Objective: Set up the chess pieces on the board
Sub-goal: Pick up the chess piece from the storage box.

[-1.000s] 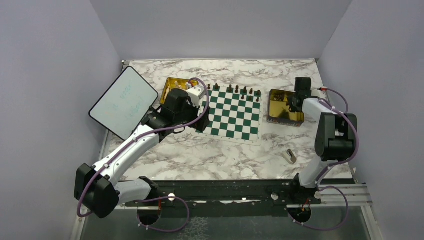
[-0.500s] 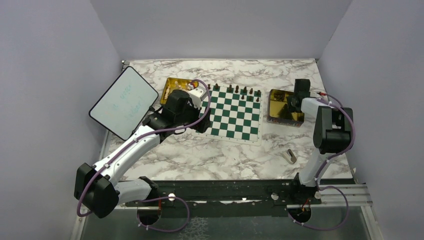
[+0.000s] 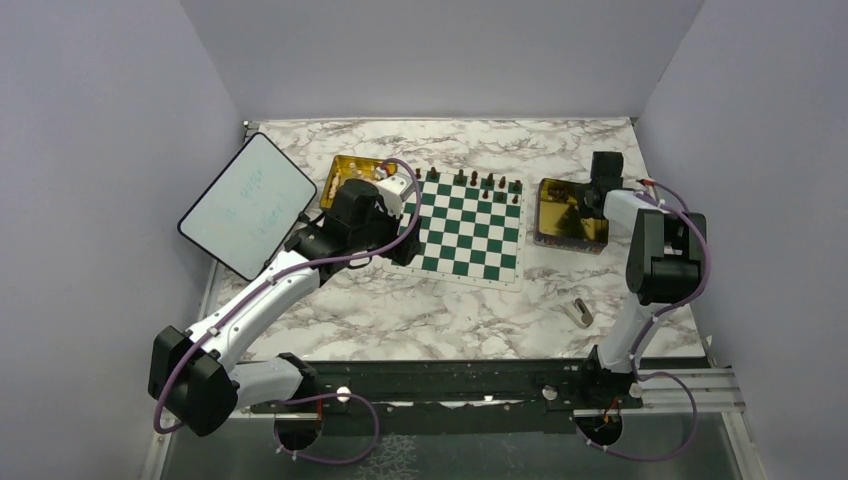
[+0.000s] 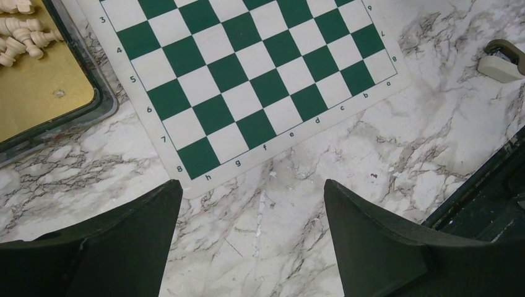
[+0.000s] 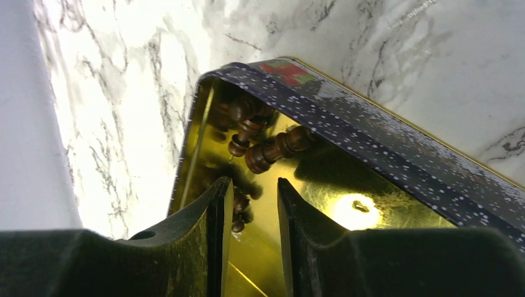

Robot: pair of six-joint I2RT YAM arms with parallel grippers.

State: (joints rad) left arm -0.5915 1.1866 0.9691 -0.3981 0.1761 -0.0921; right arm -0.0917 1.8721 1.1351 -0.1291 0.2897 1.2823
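Marble tabletop [image 4: 291, 204] fills most of the left wrist view, with the h/8 corner of the board [image 4: 247, 80] poking in from the top. The left gripper [image 4: 251, 189] hangs over the marble just off that corner, jaws spread wide and nothing between them. Left of the board sits a gold tray [image 4: 37, 99] with a little heap of cream chess pieces [image 4: 21, 40] lying on their sides. I count about five, but the frame edge cuts the heap off. One small grey-beige block [image 4: 500, 63] lies on the marble, well off the board's near right corner.

Right wrist view: the right gripper [image 5: 254, 185] is down inside a second gold tray [image 5: 371, 142], the one with the dark speckled outer wall. Its jaws are only a narrow gap apart, and I can't see any piece clamped in there. Dark brown chess pieces [image 5: 272, 151] lie tipped over in the tray corner just past the fingertips. Four or five maybe, they're too bunched up to count properly.

Top view: one board mid-table and two trays. The cream one is just beside the board's far left corner, the dark one right of the board and apart from it. A row of dark pieces [image 3: 474, 178] stands along the board's far edge, seven as best I can tell. One white tablet [image 3: 247, 205] sits further left of the board, past the tray. The left arm [image 3: 270, 290] reaches to the board's left edge, and the right arm [image 3: 660, 260] bends over the right tray.
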